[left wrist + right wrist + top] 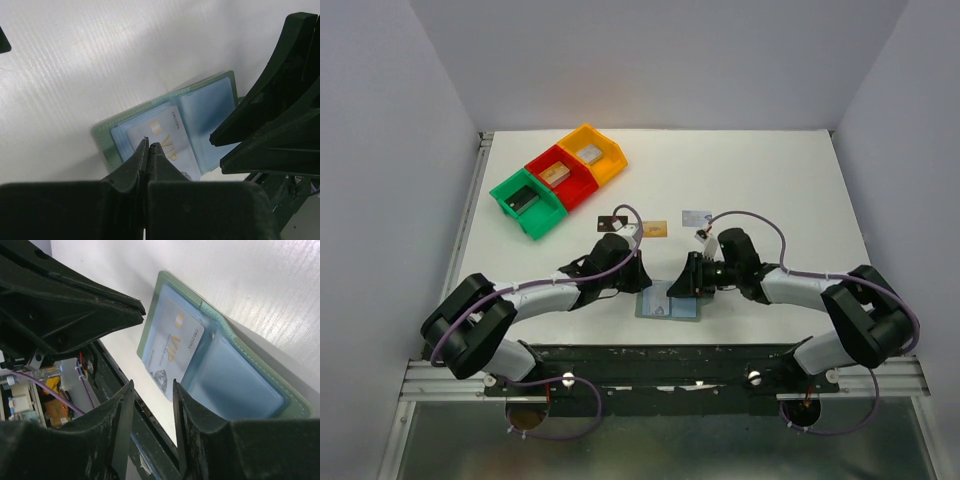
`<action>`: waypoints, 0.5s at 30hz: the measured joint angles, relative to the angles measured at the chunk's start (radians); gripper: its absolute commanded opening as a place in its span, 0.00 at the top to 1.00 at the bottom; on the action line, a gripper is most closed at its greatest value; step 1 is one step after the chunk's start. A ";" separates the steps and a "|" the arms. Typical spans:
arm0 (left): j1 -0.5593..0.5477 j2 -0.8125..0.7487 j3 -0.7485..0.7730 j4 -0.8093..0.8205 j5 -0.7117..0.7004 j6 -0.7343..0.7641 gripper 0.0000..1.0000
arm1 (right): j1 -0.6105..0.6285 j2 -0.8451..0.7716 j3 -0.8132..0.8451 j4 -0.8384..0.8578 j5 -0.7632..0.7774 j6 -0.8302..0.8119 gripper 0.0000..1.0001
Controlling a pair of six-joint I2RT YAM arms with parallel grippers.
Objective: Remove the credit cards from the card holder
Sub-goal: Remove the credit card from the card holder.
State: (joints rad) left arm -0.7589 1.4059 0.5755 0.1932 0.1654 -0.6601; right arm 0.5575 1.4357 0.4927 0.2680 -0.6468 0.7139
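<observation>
Card holder [670,306] open at desk's [770,200] near edge, silvery card [167,140] pocketed. Left jaws closed at its 10 o'clock corner, grip unconfirmed; right jaws apart, empty. Card to be drawn out flat; freed cards [655,229] noted at 12 o'clock

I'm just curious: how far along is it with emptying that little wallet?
Done: a black card, a gold-tan card and a pale card lie on the table. In hand: the left gripper is shut at the VIP card's edge in the open card holder. Left: that card, perhaps more hidden beneath.
</observation>
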 measured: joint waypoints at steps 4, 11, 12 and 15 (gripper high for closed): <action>0.000 0.017 -0.006 -0.001 0.000 -0.004 1.00 | 0.019 0.038 0.010 -0.006 0.014 0.000 0.57; 0.000 0.027 -0.029 -0.002 0.000 -0.011 1.00 | 0.031 0.084 0.020 -0.007 0.023 -0.001 0.57; 0.000 0.029 -0.031 -0.002 0.000 -0.011 1.00 | 0.031 0.092 0.024 -0.007 0.023 -0.001 0.57; 0.000 0.030 -0.037 -0.001 -0.001 -0.014 1.00 | 0.033 0.118 0.032 -0.004 0.024 -0.001 0.58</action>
State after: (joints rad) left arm -0.7589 1.4361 0.5385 0.1925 0.1646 -0.6743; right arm 0.5903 1.5536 0.5243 0.2638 -0.6231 0.7132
